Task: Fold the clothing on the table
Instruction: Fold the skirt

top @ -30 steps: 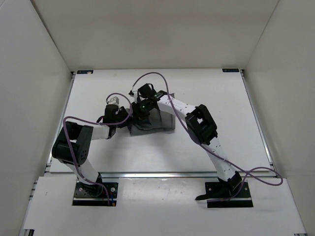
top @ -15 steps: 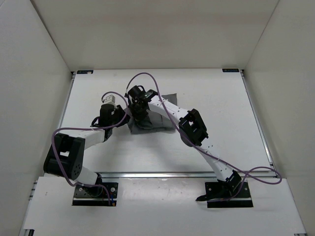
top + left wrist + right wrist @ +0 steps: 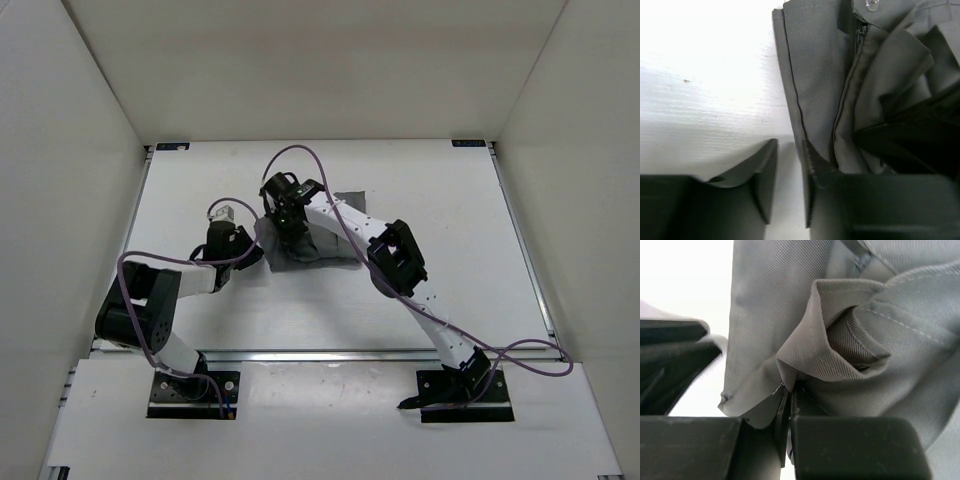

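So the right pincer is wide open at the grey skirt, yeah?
Not quite. The right pincer is not open. It is shut, pinching a fold of the grey skirt. The right wrist view shows the cloth caught tight in it.

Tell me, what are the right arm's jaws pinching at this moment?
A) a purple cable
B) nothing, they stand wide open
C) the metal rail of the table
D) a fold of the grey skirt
D. The right wrist view shows the right arm's jaws closed tight on a bunched fold of the grey skirt, with no gap left between them.
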Robot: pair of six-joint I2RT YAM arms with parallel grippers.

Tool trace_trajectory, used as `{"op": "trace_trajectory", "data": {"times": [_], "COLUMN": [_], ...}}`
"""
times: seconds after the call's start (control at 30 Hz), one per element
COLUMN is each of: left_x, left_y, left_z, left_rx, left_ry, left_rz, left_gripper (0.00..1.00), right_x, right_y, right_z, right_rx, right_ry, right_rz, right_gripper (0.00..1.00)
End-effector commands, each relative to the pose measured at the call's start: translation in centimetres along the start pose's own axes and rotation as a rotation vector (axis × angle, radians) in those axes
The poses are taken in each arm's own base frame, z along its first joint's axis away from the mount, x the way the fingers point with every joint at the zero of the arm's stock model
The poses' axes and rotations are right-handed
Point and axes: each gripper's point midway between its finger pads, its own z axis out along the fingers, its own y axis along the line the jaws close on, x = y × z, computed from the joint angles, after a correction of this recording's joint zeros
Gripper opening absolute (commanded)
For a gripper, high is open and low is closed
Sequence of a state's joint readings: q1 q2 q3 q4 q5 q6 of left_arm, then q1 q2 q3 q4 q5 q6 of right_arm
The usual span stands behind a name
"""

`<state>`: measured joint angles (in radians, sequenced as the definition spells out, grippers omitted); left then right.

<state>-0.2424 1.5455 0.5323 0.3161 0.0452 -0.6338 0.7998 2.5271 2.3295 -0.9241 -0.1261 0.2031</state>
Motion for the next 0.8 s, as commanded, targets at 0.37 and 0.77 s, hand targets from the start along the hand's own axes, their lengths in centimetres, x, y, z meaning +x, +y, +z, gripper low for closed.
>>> {"op": "trace_trajectory", "data": {"times": [0.37,0.77], "left_x": [0.4,0.5], "left_y": [-2.3,-2.3], "left_z": [3.0,2.9], "left_rx": [0.066,0.069], "left_ry": [0.057,0.063], "left_rz": [-0.073,-0.075], "left_gripper": [0.13,0.03], "right_x": [-0.9,-3.2], "right_y": [0.2,5.6], "right_z": [-6.3,-7.6], "right_rx": [-0.038,-0.280], "right_ry": [-0.110,-0.172], "right_rz": [-0.014,-0.040], "right_gripper": [0.00,0.00]}}
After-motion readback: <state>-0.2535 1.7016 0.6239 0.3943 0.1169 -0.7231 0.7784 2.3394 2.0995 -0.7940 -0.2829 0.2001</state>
